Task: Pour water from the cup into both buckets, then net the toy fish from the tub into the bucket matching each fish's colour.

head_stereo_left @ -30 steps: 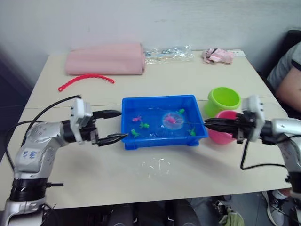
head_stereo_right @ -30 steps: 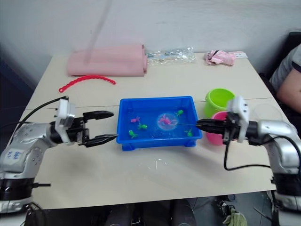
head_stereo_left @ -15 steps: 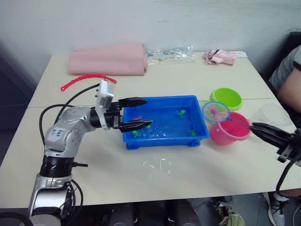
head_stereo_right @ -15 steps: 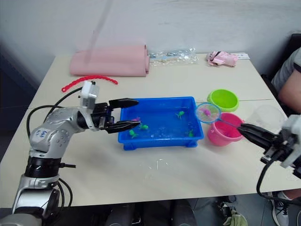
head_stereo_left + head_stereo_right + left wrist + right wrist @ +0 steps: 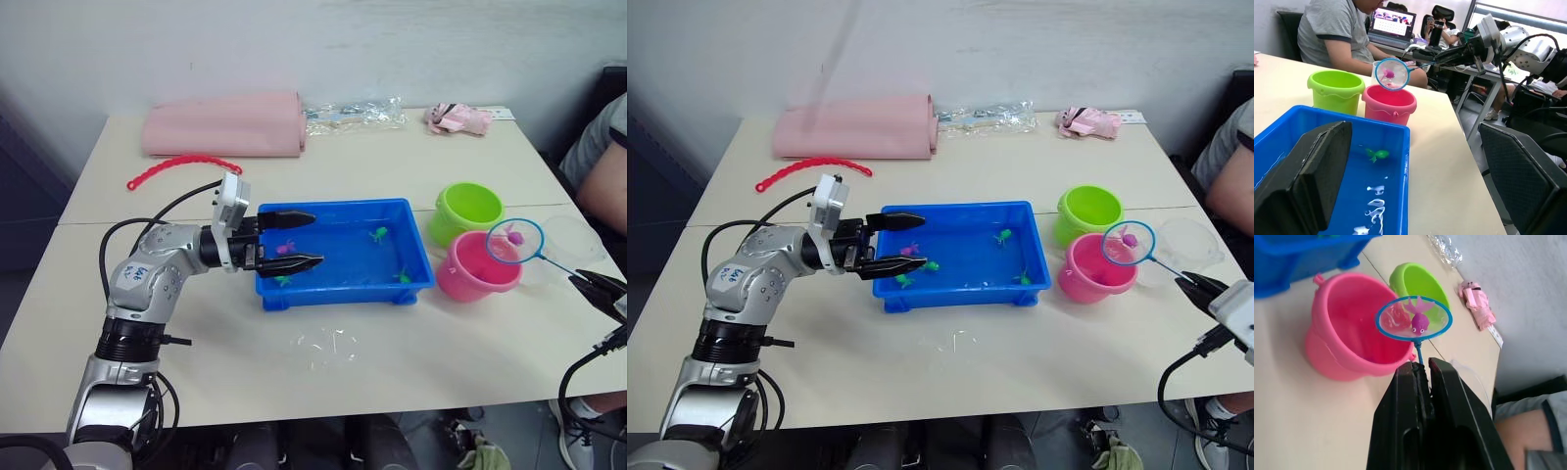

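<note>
The blue tub [image 5: 423,281] sits mid-table holding water and a few small fish, such as a green one [image 5: 378,233] and a pink one [image 5: 285,249]. My left gripper [image 5: 317,239] hangs open over the tub's left end, holding nothing. To the tub's right stand the lime green bucket [image 5: 468,211] and the pink bucket [image 5: 477,266]. My right gripper [image 5: 580,279] is shut on the net's thin handle. The net's blue hoop [image 5: 1414,318] hovers over the pink bucket's right rim, with a pink fish [image 5: 1420,322] in its mesh. The clear cup [image 5: 573,238] stands right of the buckets.
A rolled pink cloth [image 5: 223,122], a red strip [image 5: 181,164], a clear plastic bag [image 5: 353,113] and a small pink bundle [image 5: 456,117] lie at the table's far side. A person [image 5: 602,157] sits at the right edge. Water drops [image 5: 328,345] lie in front of the tub.
My right arm lifted the net with the pink fish out of the tub and swung it right, over the pink bucket. My left gripper moved from beside the tub to over its left end.
</note>
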